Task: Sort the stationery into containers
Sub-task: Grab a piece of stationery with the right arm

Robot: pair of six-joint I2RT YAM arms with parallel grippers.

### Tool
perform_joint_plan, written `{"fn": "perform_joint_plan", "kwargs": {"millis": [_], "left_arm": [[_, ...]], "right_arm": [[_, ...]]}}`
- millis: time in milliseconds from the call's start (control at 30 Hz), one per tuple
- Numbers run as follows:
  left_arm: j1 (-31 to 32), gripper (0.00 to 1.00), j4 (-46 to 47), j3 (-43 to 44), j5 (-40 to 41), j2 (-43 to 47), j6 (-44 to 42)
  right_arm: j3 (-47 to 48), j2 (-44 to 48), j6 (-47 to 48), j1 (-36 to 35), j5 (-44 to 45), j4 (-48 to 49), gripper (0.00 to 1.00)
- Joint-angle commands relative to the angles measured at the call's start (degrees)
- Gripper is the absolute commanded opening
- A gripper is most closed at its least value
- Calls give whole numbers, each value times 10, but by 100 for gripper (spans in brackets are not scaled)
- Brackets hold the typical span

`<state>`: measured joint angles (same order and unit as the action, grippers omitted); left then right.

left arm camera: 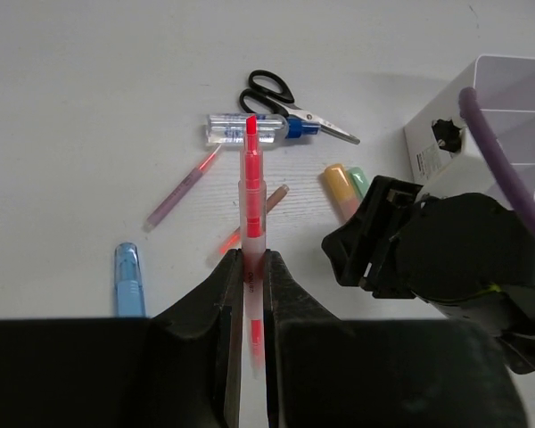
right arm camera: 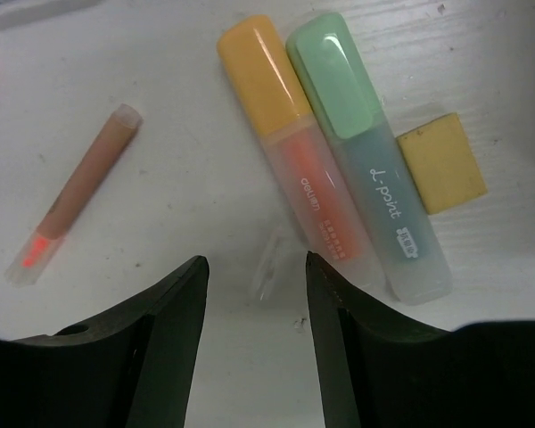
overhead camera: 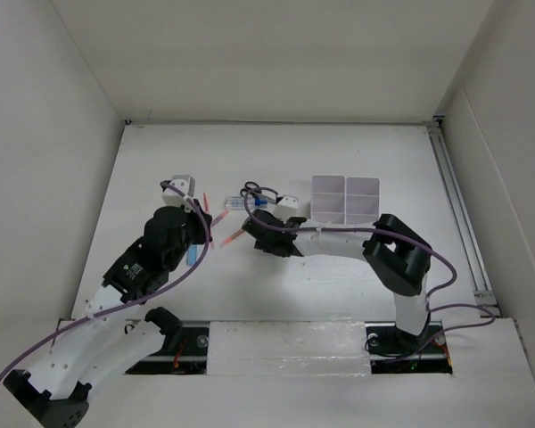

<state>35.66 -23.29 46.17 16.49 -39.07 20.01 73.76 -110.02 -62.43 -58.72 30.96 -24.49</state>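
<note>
A red pen is gripped by the left gripper: its two fingers are closed on the lower part of the barrel, and most of the pen is left sticking straight out past the fingertips. Beyond its red tip, a clear tube with a blue cap is seen lying crosswise on the white table, with black-handled scissors just behind it. To the left of the held pen a pink pen is laid at a slant, and a blue marker is found nearer, beside the left finger but apart from it. A brown-capped pen is partly hidden behind the held one in the left wrist view.

The right gripper is held open above the table, its fingers spread wide with nothing clasped. Only bare table and a small clear piece, whose nature cannot be told, are framed in the gap. An orange highlighter and a green highlighter are laid side by side, touching, just ahead of the right-hand finger rather than between the two. A yellow block is set just beside the green one on its right. The brown-capped pen is seen well off to the other side, ahead of the left-hand finger.

The white organiser of square compartments is placed towards the far right of the table, just beyond the right gripper and apart from the loose items
</note>
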Motion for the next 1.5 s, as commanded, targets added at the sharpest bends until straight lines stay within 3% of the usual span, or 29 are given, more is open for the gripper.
{"fn": "perform_joint_plan", "kwargs": {"millis": [0, 533, 833, 1467], "left_arm": [[3, 0, 23, -10, -13, 12, -10], [24, 0, 28, -10, -20, 22, -10], [30, 0, 28, -10, -20, 41, -10], [30, 0, 28, -10, -20, 58, -10]], "right_arm": [[12, -5, -30, -1, 9, -16, 54], [24, -38, -62, -1, 3, -35, 50], [57, -66, -89, -1, 9, -93, 48], [54, -110, -95, 4, -35, -144, 34]]}}
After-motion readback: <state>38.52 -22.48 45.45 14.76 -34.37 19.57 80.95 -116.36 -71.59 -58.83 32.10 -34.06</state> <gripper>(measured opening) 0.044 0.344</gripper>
